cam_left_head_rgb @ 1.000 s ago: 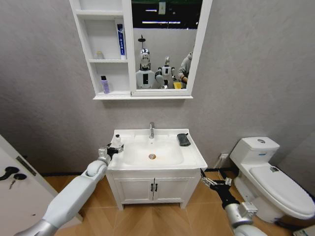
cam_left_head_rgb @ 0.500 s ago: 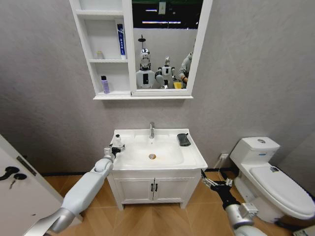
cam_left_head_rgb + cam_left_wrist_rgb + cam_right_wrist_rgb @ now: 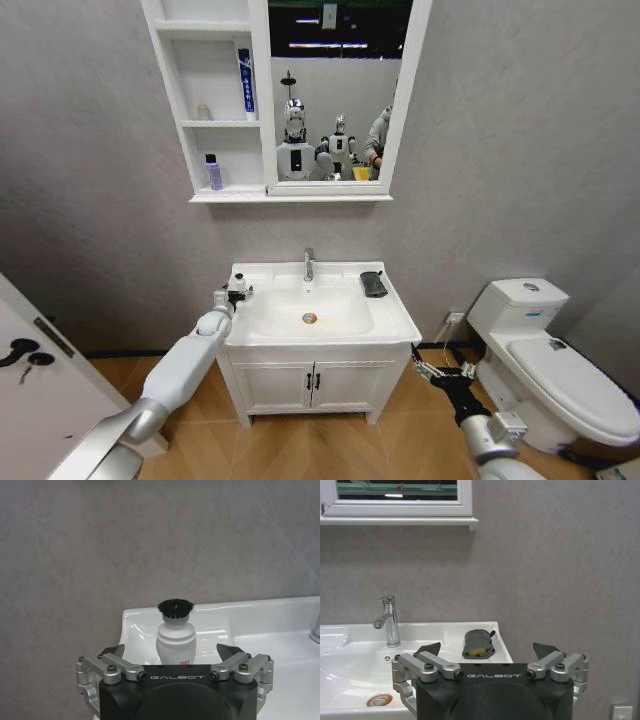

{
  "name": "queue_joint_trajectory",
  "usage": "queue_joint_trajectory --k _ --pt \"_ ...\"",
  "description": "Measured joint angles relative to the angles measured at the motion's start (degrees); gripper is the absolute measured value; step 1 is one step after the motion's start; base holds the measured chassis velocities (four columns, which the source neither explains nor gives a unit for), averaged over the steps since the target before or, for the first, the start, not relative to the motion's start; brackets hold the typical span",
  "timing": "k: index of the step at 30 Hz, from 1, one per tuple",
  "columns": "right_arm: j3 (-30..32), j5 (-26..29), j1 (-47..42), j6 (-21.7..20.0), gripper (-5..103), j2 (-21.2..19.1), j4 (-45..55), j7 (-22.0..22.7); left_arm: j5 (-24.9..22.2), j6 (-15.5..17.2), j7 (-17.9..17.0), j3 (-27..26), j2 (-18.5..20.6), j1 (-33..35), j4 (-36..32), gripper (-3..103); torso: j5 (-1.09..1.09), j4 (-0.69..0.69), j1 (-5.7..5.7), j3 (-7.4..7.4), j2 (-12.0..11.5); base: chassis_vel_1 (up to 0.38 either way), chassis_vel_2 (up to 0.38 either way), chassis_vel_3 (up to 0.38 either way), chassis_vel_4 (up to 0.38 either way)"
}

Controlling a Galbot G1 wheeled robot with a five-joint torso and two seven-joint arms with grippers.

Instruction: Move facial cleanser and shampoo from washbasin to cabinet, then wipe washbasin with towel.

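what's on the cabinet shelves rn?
On the cabinet: a blue-and-white tube standing on the middle shelf beside a small pale jar, and a purple bottle on the bottom shelf. The top shelf is cut off by the frame edge.

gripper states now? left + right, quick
Left gripper: open, jaws either side of the white brush-topped bottle on the washbasin corner, not closed on it.
Right gripper: open, empty, low beside the vanity.

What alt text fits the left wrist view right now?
The open left gripper faces a white bottle with a black brush top, standing at the corner of the washbasin. A grey wall rises behind.
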Motion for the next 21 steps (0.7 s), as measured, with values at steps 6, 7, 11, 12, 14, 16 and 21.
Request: queue_joint_trajectory --k 6,7,11,12,14,16,21 --pt "-0.13 0.00 0.14 0.00 100 -0.08 -0.23 0.03 0.36 -0.08 0.37 -0.04 -0.25 -0.58 0.95 96 0.00 0.00 0.00 0.00 0.00 0.000 0.000 0.000 0.000" --pt "-0.13 0.00 0.14 0.00 100 -0.08 -0.23 0.03 0.36 -0.08 0.37 -0.04 -0.25 -0.58 0.95 96 0.00 0.00 0.00 0.00 0.00 0.000 0.000 0.000 0.000" --pt "-0.16 0.01 0.20 0.00 100 -0.12 -0.35 0.04 0.39 -0.28 0.91 -0.10 -0.24 -0.57 1.06 81 0.00 0.00 -0.01 0.00 0.00 0.000 0.000 0.000 0.000" --pt "-0.21 0.01 0.18 0.00 100 -0.14 -0.36 0.05 0.42 -0.29 1.12 -0.13 -0.26 -0.51 1.11 75 0.00 0.00 0.00 0.00 0.00 0.000 0.000 0.000 0.000" --pt "-0.21 0.01 0.17 0.00 100 -0.17 -0.36 0.05 0.44 -0.29 1.17 -0.13 -0.27 -0.48 1.12 70 0.00 0.00 -0.01 0.00 0.00 0.000 0.000 0.000 0.000" --pt "-0.22 0.00 0.15 0.00 100 -0.23 -0.36 0.06 0.47 -0.29 1.26 -0.14 -0.29 -0.42 1.13 64 0.00 0.00 -0.01 0.00 0.00 0.000 0.000 0.000 0.000" --pt "-0.21 -0.02 0.09 0.01 100 -0.13 -0.36 0.07 0.45 -0.29 1.28 -0.17 -0.29 -0.30 1.03 47 0.00 0.00 -0.01 0.00 0.00 0.000 0.000 0.000 0.000"
